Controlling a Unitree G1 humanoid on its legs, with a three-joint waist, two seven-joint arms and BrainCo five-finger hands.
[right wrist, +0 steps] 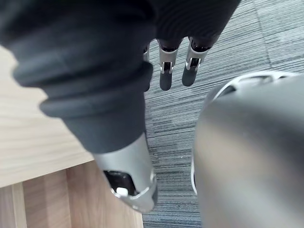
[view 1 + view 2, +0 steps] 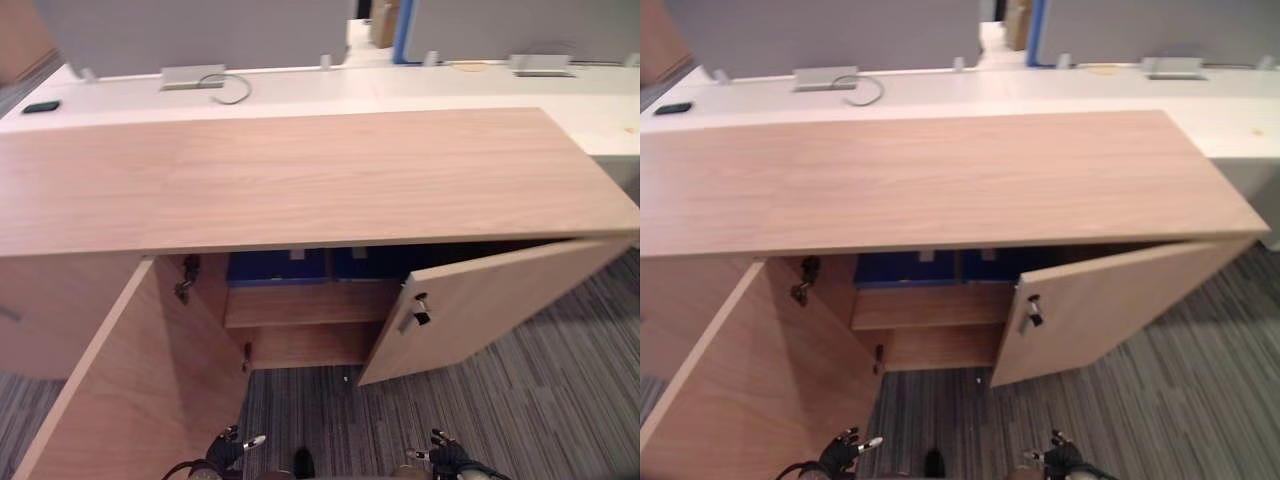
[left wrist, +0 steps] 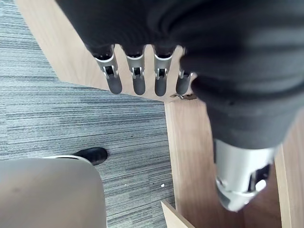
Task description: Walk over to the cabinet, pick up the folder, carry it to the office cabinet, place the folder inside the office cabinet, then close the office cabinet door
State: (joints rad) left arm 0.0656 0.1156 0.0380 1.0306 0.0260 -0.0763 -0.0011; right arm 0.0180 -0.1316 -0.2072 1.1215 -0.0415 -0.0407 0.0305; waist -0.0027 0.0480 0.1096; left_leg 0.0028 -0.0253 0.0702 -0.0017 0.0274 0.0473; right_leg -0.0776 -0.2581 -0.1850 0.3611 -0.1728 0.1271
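The office cabinet [image 2: 300, 175] is spread across the middle of the frame, with two doors swung open: the left door [image 2: 130, 390] and the right door [image 2: 480, 310]. One shelf [image 2: 305, 305] is seen at centre, and on it two blue folders [image 2: 275, 267], as they are judged to be, are stood side by side. Placing therefore seems done and only closing is left. At the bottom edge, the left hand [image 2: 225, 452] and right hand [image 2: 445, 458] are held empty, fingers loosely straight.

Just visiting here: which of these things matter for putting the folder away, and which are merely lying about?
For the job: office cabinet, its open left door and right door, seemingly blue folders inside, left hand, right hand (both empty).

Lying about: black device, cable loop, grey socket box on the white desk.
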